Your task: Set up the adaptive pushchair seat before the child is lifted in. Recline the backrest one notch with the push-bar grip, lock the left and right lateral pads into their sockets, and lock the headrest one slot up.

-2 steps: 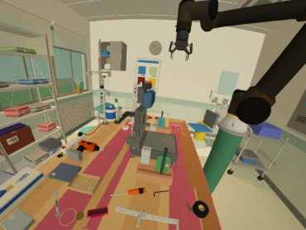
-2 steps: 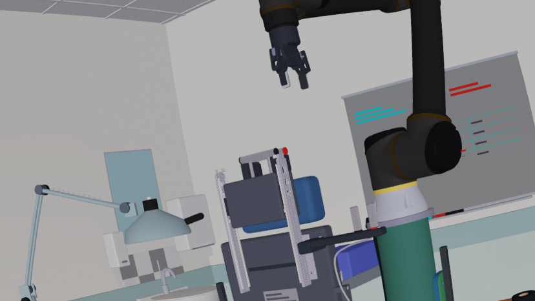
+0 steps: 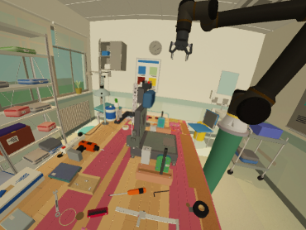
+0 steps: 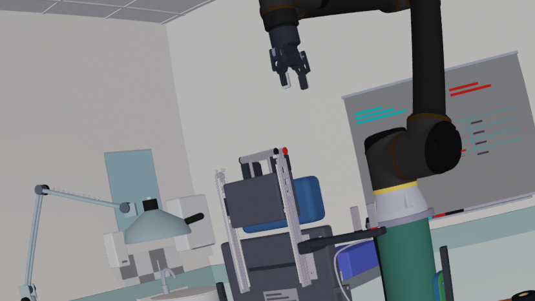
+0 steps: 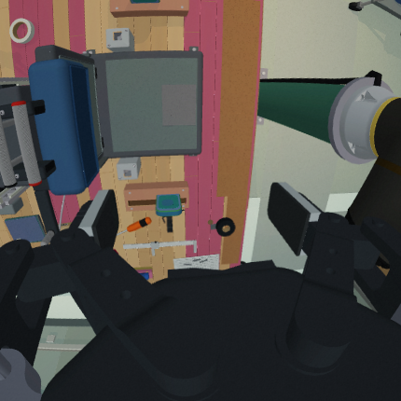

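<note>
The pushchair seat (image 3: 155, 144) stands in the middle of the workbench, its grey seat pan (image 5: 151, 107) flat and its backrest upright. The blue headrest (image 4: 299, 202) (image 5: 63, 130) sits high on the backrest rails (image 4: 292, 220). The black push-bar grip (image 4: 340, 238) sticks out sideways behind the backrest. A teal lateral pad (image 3: 163, 164) (image 5: 168, 205) rests in a wooden tray in front of the seat. My gripper (image 3: 180, 50) (image 4: 294, 81) (image 5: 193, 219) hangs open and empty far above the seat, near the ceiling.
The arm's green pedestal (image 3: 223, 157) stands at the bench's right edge. On the near bench lie an orange screwdriver (image 3: 131, 192), a hex key (image 3: 160, 192), a black tape roll (image 3: 200, 208) and a caliper (image 3: 144, 215). Shelving (image 3: 25, 124) fills the left wall.
</note>
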Controlling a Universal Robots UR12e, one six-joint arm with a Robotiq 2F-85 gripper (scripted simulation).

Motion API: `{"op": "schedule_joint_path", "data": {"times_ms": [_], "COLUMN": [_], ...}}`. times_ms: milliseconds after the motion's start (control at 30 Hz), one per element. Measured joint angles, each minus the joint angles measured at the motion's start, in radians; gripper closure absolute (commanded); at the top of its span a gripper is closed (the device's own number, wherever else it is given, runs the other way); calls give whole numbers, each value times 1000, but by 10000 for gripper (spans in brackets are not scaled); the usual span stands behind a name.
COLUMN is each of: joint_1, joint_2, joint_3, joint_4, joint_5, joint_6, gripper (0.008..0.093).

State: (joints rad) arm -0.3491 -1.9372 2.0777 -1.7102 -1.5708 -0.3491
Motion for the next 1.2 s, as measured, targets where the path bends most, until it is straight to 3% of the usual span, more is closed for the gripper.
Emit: {"op": "schedule_joint_path", "data": {"times_ms": [100,567,733,1000,1200], "joint_1": [0,7,38,86,95], "joint_2": [0,20,123,330,375], "joint_3": [0,-10,-60,-188,-224], "joint_4": [0,-13,-66,-140,-151], "joint_5": [0,0,0,0,0], "joint_6": [0,7,38,86,95], "gripper": [184,184,184,184,184]}}
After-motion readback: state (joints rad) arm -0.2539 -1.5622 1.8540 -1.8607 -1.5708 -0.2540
